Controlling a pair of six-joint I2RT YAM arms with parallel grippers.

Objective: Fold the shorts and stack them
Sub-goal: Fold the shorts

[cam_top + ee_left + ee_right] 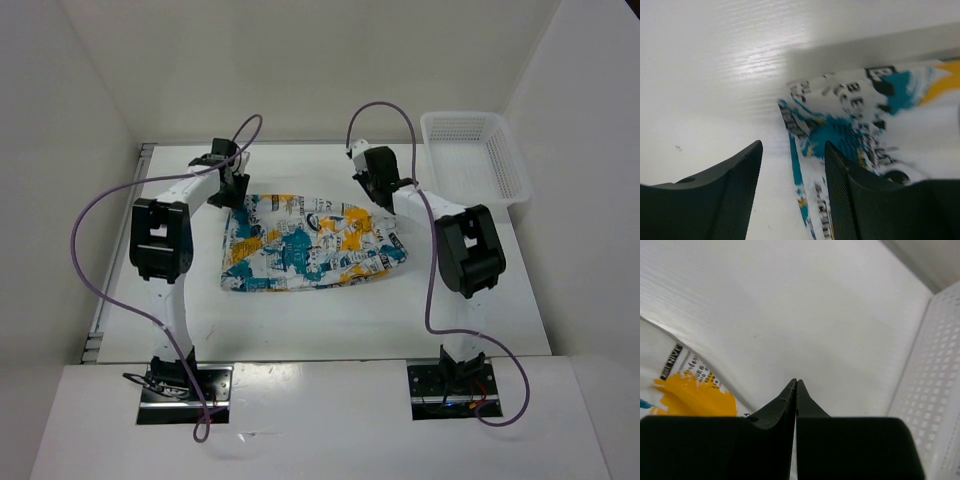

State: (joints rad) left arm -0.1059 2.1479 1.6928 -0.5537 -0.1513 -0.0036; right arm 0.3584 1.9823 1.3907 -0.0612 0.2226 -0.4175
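The shorts (pixel 310 245), white with teal, yellow and black print, lie spread in a rough rectangle on the white table. My left gripper (pixel 233 194) is at their far left corner. In the left wrist view it (pixel 792 167) is open, with the fabric's edge (pixel 850 120) running between the two fingers and under the right finger (pixel 845 195). My right gripper (pixel 386 196) is at the far right corner of the shorts. In the right wrist view it (pixel 796 384) is shut with nothing showing between its fingers, and the shorts (pixel 690 392) lie just to its left.
A white plastic mesh basket (pixel 500 165) stands at the far right of the table, and its wall (pixel 935 390) shows close to the right of my right gripper. White walls enclose the table at the back and on both sides.
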